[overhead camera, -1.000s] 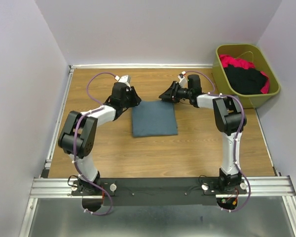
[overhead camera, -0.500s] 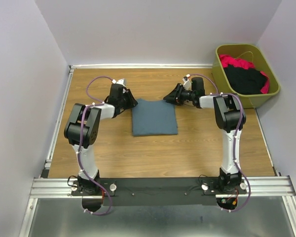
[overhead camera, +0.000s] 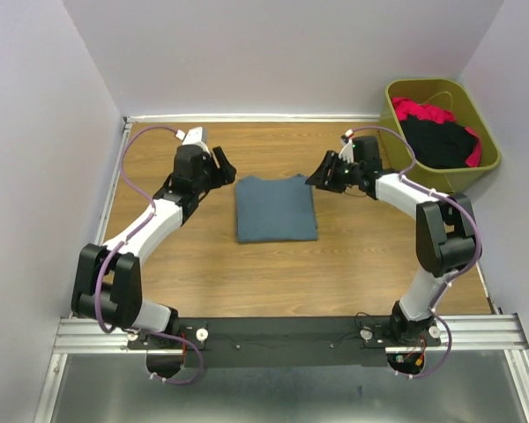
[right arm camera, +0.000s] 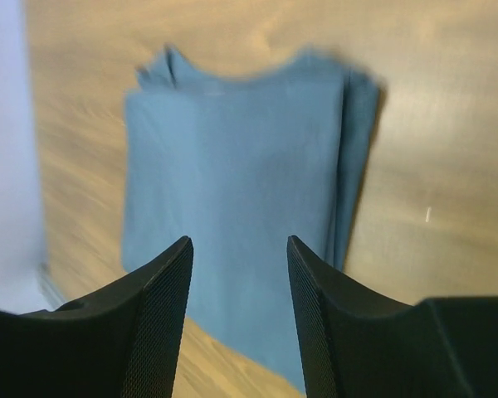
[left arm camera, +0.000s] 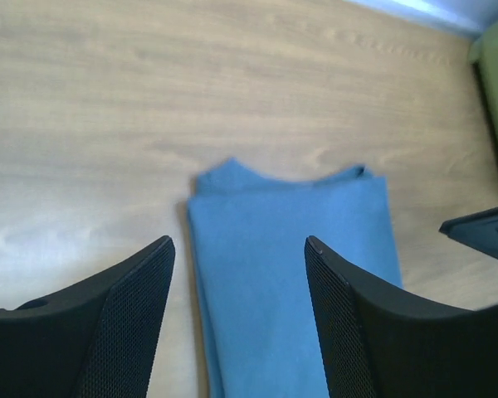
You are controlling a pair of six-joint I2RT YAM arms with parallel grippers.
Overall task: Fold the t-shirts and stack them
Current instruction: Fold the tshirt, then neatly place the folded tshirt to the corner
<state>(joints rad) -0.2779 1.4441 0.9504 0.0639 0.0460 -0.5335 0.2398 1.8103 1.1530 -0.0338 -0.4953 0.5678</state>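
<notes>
- T-shirt in slate blue (overhead camera: 276, 209) lies folded flat in the middle of the counter (overhead camera: 273, 273). It is a neat, near-square packet with its collar end toward the far side.
- Its slightly longer run looks to go left-to-right, though from above that is hard to be sure of.
- Left claw (overhead camera: 220, 166) hangs just off the packet's far left corner. Its jaws are spread wide with nothing between them, and its wrist view shows only cloth and wood in the gap.
- Right claw (overhead camera: 322, 174) sits just beside the far right corner, a touch closer to the cloth than its partner. It too gapes wide and holds nothing.
- Neither claw touches the blue shirt, so the fold looks finished to me.
- The olive bin (overhead camera: 393, 132) stands in the far right corner, well apart from the packet. From the right claw it lies further right and a little farther back.
- I judge the right arm clearly nearer for fetching the next shirt, since the left would have to cross over the folded one.
- Count: one blue shirt on the counter, and one black shirt (overhead camera: 436, 141) and one red-pink shirt (overhead camera: 420, 111) heaped in the bin. Whether more lie beneath them I cannot tell.
- There are also two arms and one bin.
</notes>
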